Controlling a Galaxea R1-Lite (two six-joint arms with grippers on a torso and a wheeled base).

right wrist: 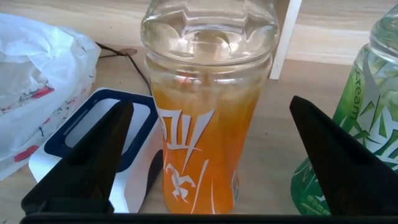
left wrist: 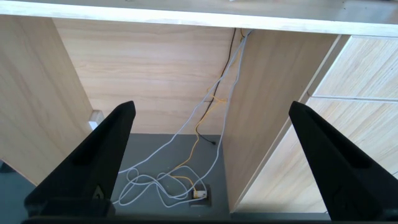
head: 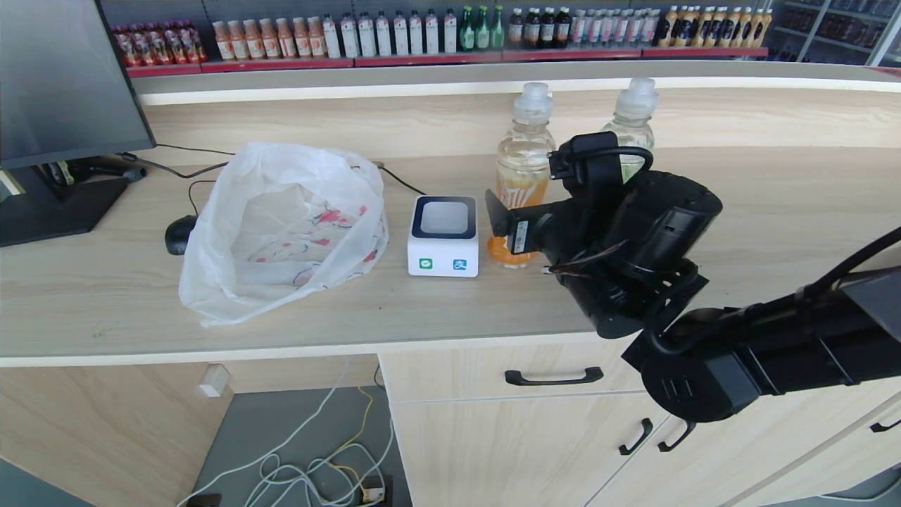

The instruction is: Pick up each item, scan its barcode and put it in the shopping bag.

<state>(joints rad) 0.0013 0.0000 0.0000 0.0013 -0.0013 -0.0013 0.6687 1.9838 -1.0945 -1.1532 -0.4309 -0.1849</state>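
Note:
An orange drink bottle (head: pixel 522 176) (right wrist: pixel 208 124) stands upright on the counter, just right of the white barcode scanner (head: pixel 443 236) (right wrist: pixel 102 149) with its dark blue top. My right gripper (head: pixel 508 224) (right wrist: pixel 209 104) is open at the bottle's lower half, one finger on each side and well apart from it. A green drink bottle (head: pixel 632 127) (right wrist: pixel 367 137) stands behind and to the right, partly hidden by my right arm. The white plastic shopping bag (head: pixel 281 225) (right wrist: pixel 37 81) lies open left of the scanner. My left gripper (left wrist: pixel 211 109) hangs open at about counter height, holding nothing.
A monitor (head: pixel 63 77) and a black mouse (head: pixel 179 232) sit at the counter's (head: pixel 105 296) left end, with cables trailing behind the bag. Drawers (head: pixel 552 377) lie under the counter's right part. Loose cables (left wrist: pixel 168 180) cover the floor in the open bay.

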